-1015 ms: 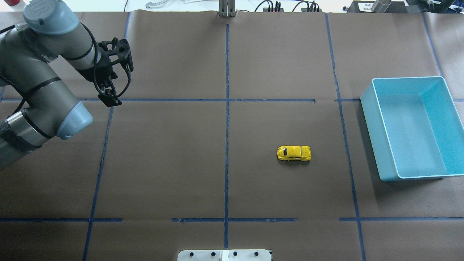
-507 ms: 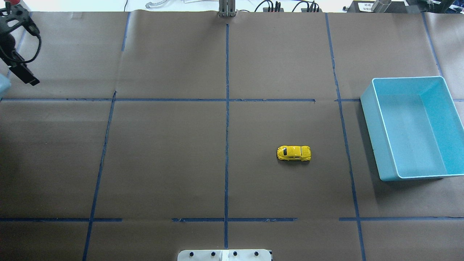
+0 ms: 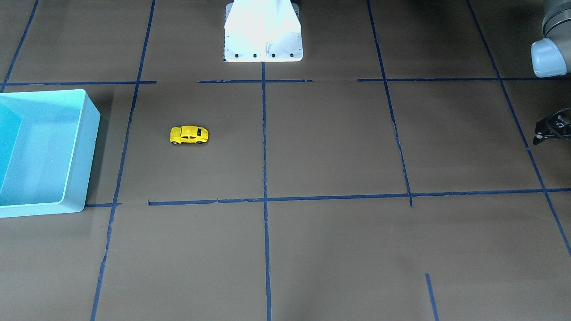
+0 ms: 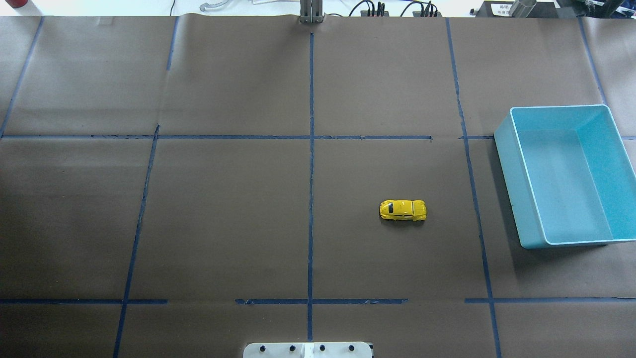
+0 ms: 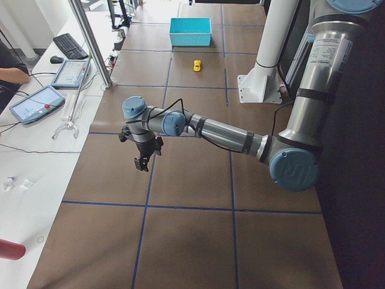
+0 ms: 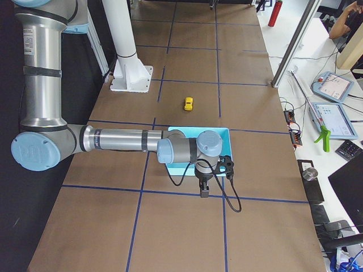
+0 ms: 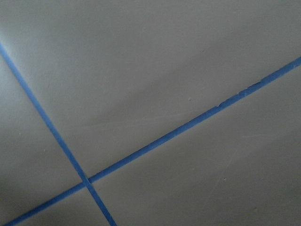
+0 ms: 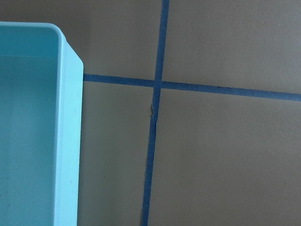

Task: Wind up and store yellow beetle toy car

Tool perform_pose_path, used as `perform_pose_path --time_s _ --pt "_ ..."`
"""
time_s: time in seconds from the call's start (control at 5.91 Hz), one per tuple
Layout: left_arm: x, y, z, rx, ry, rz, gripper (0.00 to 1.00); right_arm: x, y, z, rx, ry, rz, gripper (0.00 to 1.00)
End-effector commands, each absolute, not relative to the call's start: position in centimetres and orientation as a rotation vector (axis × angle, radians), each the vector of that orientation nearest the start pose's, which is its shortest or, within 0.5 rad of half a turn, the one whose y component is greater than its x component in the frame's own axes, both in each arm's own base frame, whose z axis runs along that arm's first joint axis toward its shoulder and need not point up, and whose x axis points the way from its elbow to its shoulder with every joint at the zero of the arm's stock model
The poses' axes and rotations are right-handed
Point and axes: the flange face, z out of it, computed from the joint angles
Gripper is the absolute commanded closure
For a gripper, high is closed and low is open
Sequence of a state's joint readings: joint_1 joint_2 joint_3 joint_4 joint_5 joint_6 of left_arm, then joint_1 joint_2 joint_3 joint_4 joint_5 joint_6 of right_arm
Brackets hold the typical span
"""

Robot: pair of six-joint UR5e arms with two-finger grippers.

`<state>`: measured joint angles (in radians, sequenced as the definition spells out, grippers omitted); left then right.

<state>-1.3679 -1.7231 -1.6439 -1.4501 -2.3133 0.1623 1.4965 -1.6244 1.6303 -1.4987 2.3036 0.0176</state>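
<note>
The left tool [image 5: 140, 162] had swung clear of the overhead view; the yellow beetle toy car [image 4: 403, 210] had not shifted. It lay on the surface [image 4: 223, 223], pointing lengthwise toward the nearer right tool [image 6: 204, 191], beyond the blue bin [image 4: 507, 164]. I could not tell whether either tool was spread or pressed together.

You are in a robotics lab. Your worktop [image 4: 223, 223] is covered in brown paper and marked into a grid with blue tape lines [image 4: 311, 199]. A grey, blue-capped jointed robot arm [image 5: 222, 131] reaches over one end and a second grey arm [image 6: 119, 140] over the other, with a white bolted-down metal pedestal [image 5: 260, 87] between them. Your white side bench [image 5: 24, 198] carries a teal-cased tablet [image 5: 36, 102], a black keyboard [image 5: 70, 46] and a slanted aluminium post [image 5: 90, 42].
</note>
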Motion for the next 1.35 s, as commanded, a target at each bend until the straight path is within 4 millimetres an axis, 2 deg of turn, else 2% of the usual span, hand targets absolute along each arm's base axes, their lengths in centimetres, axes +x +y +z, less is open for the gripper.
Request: perform_pose_path --time_s 0.0,0.17,0.34,0.51,0.68,0.85,1.01,1.18 --pt "0.1 -47.6 60.1 0.021 0.802 0.28 0.0 1.8 -48.0 61.9 0.086 -0.737 -0.132 0.0" --pt "-3.8 -46.2 62.2 0.014 0.801 0.193 0.0 -0.2 -48.5 58.7 0.098 -0.741 -0.179 0.0" --pt "-6.1 -44.2 64.2 -0.01 0.792 0.126 0.0 -4.0 -48.8 54.0 0.119 -0.736 -0.264 0.0" --pt "-7.0 -43.8 66.1 -0.04 0.794 0.089 0.0 -7.6 -52.7 47.3 0.122 -0.717 -0.315 0.0" --pt "-8.8 -43.8 67.5 -0.025 0.795 0.049 0.0 -11.7 -52.5 41.8 0.117 -0.694 -0.392 0.0" --pt "-10.2 -44.2 68.8 0.006 0.793 0.031 0.0 -15.4 -51.2 37.3 0.207 -0.641 -0.496 0.0" --pt "-11.1 -44.1 69.4 0.012 0.794 0.018 0.0 -18.4 -50.3 33.7 0.269 -0.658 -0.573 0.0" --pt "-11.3 -44.1 69.4 0.016 0.794 0.018 0.0 -23.3 -48.7 32.2 0.27 -0.689 -0.686 0.0"
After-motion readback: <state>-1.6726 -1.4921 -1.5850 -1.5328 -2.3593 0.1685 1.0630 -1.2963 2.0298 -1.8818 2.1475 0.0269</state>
